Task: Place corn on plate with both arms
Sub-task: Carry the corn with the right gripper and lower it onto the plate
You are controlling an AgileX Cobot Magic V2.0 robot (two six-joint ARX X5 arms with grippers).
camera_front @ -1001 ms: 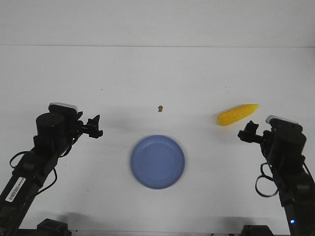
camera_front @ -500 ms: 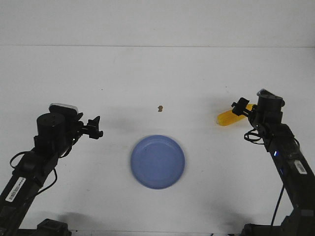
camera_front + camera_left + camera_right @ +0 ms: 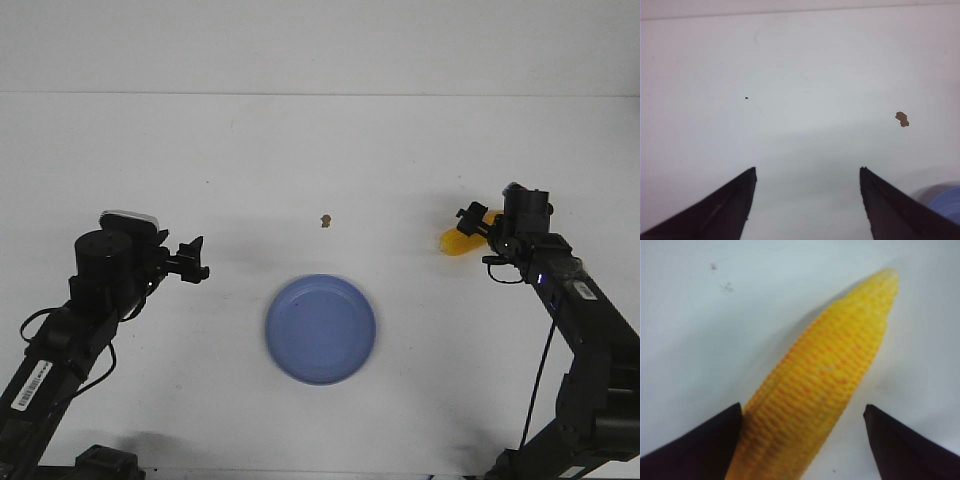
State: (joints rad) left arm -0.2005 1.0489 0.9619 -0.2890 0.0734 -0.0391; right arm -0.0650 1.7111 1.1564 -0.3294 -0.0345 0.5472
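The yellow corn [image 3: 460,241] lies on the white table at the right, partly hidden by my right gripper [image 3: 474,222], which is over its middle. In the right wrist view the corn [image 3: 825,385] lies between the open fingers; one finger [image 3: 700,445] touches its side, the other stands apart. The blue plate [image 3: 320,328] sits at the front centre; a sliver of its rim shows in the left wrist view [image 3: 945,202]. My left gripper [image 3: 192,260] is open and empty, left of the plate; it also shows in the left wrist view [image 3: 807,172].
A tiny brown speck [image 3: 326,220] lies on the table behind the plate, also seen in the left wrist view [image 3: 902,119]. The table's far edge [image 3: 320,95] meets the wall.
My right arm has reached forward and inward from the front right until its open gripper straddles the corn. The left arm, plate and corn have not moved.
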